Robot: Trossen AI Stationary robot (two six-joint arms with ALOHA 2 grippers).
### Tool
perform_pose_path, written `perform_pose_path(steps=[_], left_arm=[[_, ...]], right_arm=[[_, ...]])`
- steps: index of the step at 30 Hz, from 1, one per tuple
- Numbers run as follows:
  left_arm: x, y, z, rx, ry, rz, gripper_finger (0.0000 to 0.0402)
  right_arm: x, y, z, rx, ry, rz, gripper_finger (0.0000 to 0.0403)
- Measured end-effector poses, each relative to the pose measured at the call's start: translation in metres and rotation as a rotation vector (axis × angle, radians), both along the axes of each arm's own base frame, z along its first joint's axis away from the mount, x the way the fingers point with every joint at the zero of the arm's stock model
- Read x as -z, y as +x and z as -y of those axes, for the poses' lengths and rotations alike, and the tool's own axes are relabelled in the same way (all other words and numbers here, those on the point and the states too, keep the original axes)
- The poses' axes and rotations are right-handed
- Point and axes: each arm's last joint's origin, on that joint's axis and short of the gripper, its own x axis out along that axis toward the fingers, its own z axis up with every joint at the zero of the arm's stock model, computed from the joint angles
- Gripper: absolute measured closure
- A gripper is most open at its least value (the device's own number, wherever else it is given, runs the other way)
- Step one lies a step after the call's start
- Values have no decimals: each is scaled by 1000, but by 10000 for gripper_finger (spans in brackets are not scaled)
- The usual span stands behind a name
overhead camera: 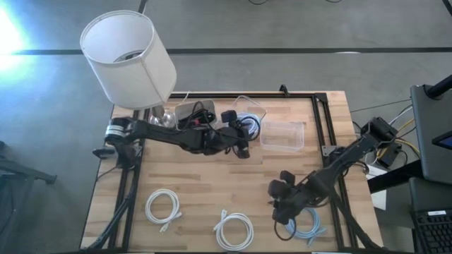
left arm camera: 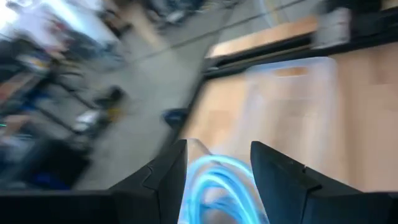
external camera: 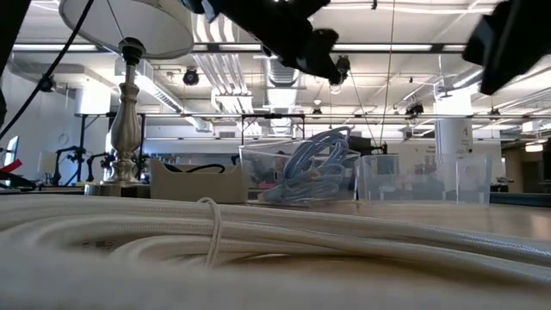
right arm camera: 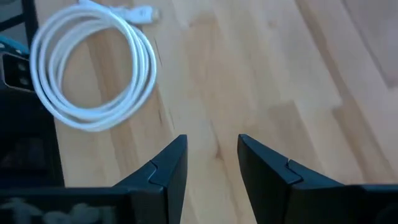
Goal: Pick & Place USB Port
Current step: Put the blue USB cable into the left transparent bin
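My left gripper (overhead camera: pixel 242 147) hovers over the far middle of the table, just left of an empty clear container (overhead camera: pixel 282 124). In its wrist view the open fingers (left arm camera: pixel 217 146) are above a light-blue cable coil (left arm camera: pixel 214 186), with the container (left arm camera: pixel 292 68) ahead. The low view shows blue cable (external camera: pixel 306 168) piled inside a clear tub, its loops rising above the rim. My right gripper (overhead camera: pixel 281 208) is open above bare wood at the near right; a white coil (right arm camera: pixel 93 68) lies beyond its fingers (right arm camera: pixel 212 140). My left gripper is above the blue coil (left arm camera: pixel 205 180), with nothing between its fingers, which come at it slanting down from the table's left. The low view shows that no finger touches the cable.
Two white cable coils (overhead camera: pixel 164 207) (overhead camera: pixel 234 229) and a blue one (overhead camera: pixel 308 227) lie along the near edge. A lamp with a white shade (overhead camera: pixel 127 56) stands at the far left corner, beside dark cables (overhead camera: pixel 194 113). Bare wood lies in the middle.
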Motion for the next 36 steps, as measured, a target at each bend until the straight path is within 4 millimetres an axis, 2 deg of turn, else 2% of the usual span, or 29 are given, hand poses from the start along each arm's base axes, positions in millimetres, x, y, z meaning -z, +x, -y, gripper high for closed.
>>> perform_pose_path(steps=[4, 6, 13, 19, 27, 30, 36], left_arm=[[-13, -18, 5, 175, -163, 18, 226], [-20, -28, 7, 237, -188, 14, 227], [-29, -60, 7, 245, -186, 27, 228], [-27, -78, 7, 244, -186, 28, 229], [-28, -84, 6, 247, -178, 31, 229], [-28, -84, 6, 246, -178, 30, 229], [-27, -84, 6, 247, -177, 29, 229]], right_arm=[[9, -13, -8, 96, 72, -51, 268], [14, -19, -11, 171, 119, -69, 268], [18, -30, -17, 424, 245, -105, 268], [23, -33, -20, 528, 298, -119, 268], [22, -41, -39, 576, 554, -494, 268], [25, -39, -50, 597, 575, -510, 268], [53, -31, -70, 594, 508, -579, 268]])
